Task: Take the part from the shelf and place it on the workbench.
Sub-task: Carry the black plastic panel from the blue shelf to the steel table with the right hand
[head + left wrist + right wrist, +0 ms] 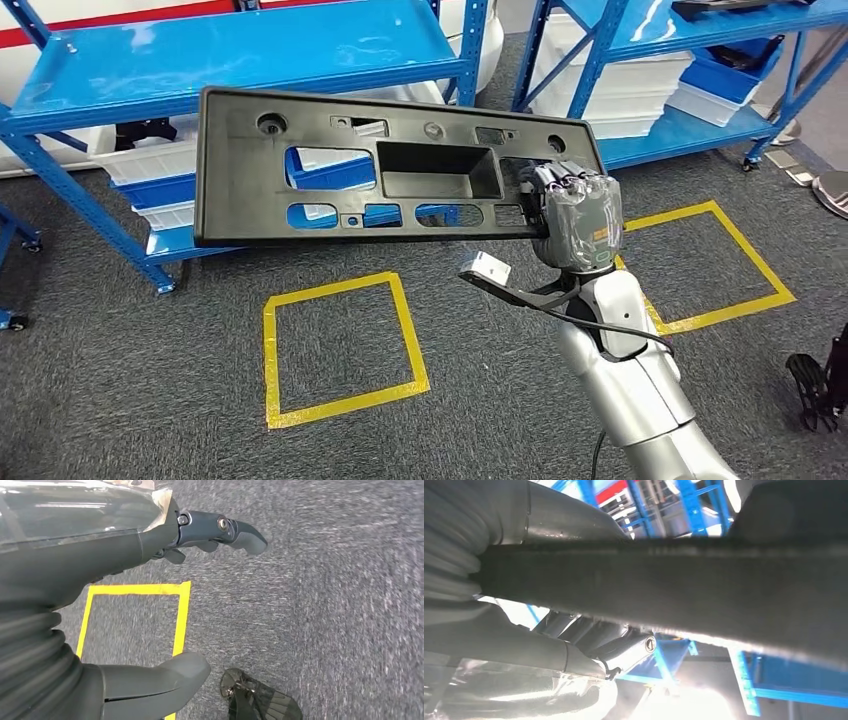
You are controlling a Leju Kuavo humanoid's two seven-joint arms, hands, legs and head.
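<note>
The part (300, 165) is a long black plastic panel with several cut-outs. It hangs in the air in front of the blue shelf (250, 55), above the carpet. My right hand (578, 215) grips its right end, fingers wrapped over the edge. In the right wrist view the part's edge (704, 590) crosses the frame as a dark bar, with my fingers (589, 640) curled beneath it. My left hand (150, 605) hangs over the carpet with its fingers (240, 532) and thumb apart and nothing between them.
Two yellow taped squares mark the grey carpet, one (340, 345) below the part and one (715, 265) to the right. A second blue shelf (690, 60) with white and blue bins stands at the back right. A dark foot-like object (260, 700) lies near my left hand.
</note>
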